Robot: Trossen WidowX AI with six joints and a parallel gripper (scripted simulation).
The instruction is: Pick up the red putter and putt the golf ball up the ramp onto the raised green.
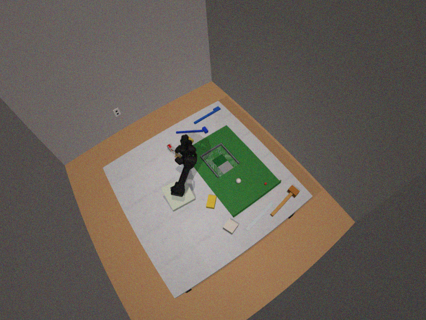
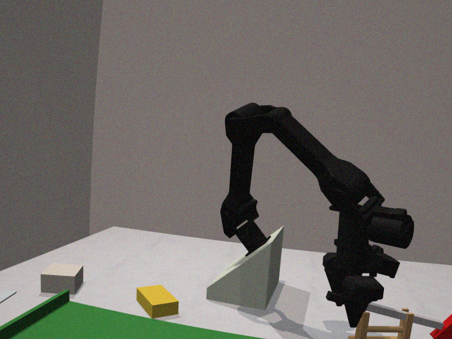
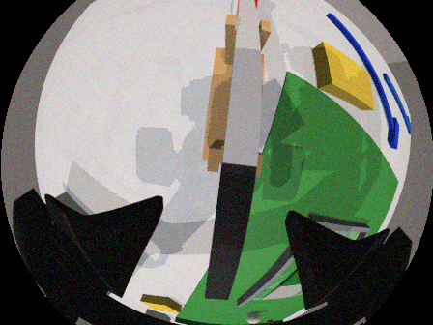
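The red putter lies on a wooden stand [image 1: 178, 155] [image 2: 383, 329] [image 3: 218, 97]. Its red head [image 1: 169, 146] [image 2: 444, 328] points away from the green mat, its grey shaft [image 3: 243, 106] crosses the stand, and its black grip [image 3: 232, 232] sticks out past it. My gripper [image 3: 227, 212] [image 2: 343, 306] is open and low over the grip, one finger on each side, holding nothing. The white golf ball [image 1: 238, 180] [image 3: 253, 317] rests on the green mat [image 1: 254, 161] [image 3: 338, 179]. The grey ramp [image 1: 226, 166] leads to the dark raised green [image 1: 219, 159], inside a low fence [image 1: 209, 166].
A yellow block [image 1: 211, 201] [image 2: 157, 301] and a beige block [image 1: 230, 225] [image 2: 62, 279] stand near the arm's wedge base [image 1: 171, 203] [image 2: 240, 280]. Another yellow block [image 3: 343, 77] and two blue clubs [image 1: 190, 131] [image 1: 206, 115] lie beyond the stand. An orange mallet [image 1: 282, 203] lies beyond the mat.
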